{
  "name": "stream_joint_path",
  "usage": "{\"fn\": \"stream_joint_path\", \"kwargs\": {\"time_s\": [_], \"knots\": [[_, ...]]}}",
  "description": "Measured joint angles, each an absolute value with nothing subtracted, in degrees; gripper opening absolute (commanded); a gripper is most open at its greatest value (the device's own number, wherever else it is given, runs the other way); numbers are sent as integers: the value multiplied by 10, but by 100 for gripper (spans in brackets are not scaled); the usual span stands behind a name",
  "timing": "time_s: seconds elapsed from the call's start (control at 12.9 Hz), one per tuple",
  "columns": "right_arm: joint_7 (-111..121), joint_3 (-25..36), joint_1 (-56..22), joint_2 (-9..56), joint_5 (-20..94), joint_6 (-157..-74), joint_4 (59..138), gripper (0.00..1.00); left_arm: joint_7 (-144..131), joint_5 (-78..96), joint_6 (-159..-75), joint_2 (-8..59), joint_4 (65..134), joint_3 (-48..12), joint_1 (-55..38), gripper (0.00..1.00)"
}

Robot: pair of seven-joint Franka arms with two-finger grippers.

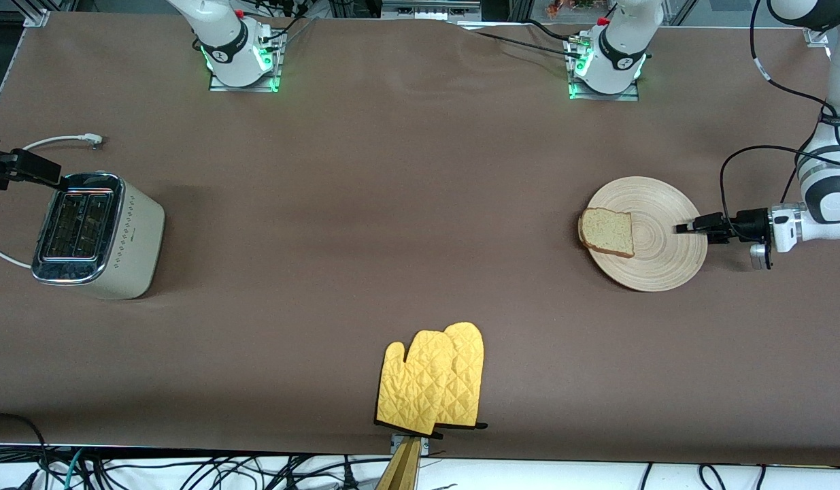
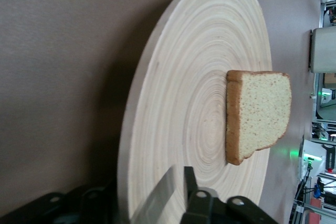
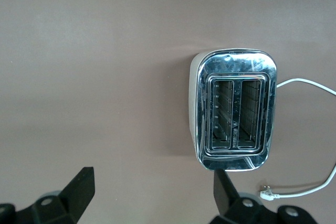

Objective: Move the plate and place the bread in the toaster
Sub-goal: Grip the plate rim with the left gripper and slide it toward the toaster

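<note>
Bread on plate, toaster at the right arm's end of the table.

Two yellow oven mitts (image 1: 433, 381) lie at the table's edge nearest the camera. The tan, dark-crusted bread (image 1: 607, 232) overhangs the ringed wooden plate (image 1: 658, 255), whose rim the left gripper (image 1: 692, 226) is closing on. The right gripper (image 3: 152, 195) hangs wide open above the chrome-topped toaster (image 1: 96, 235) and its white cord (image 1: 52, 143).

Toaster (image 1: 100, 235) near the worktop edge at the right arm's end, cord (image 1: 52, 142) trailing toward the base-side edge. Plate (image 1: 647, 233) near the edge at the left arm's end, well apart from the toaster. Bread (image 1: 607, 232) on the plate, at the rim facing the toaster and overhanging it. Oven mitts (image 1: 433, 380) at the middle of the camera-side edge, nearer the camera than both toaster and plate.
</note>
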State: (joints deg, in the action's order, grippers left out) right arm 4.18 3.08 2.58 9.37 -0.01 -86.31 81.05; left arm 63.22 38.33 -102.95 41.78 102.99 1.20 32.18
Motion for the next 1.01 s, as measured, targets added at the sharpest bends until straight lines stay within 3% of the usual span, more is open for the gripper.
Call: {"fn": "stream_joint_path", "kwargs": {"time_s": [0.23,1.01], "knots": [[42,31,26,94,1,-863,811,100,632,389,-1029,416,1034,11,323,0],[42,31,26,94,1,-863,811,100,630,396,-1030,416,1036,-2,319,0]]}}
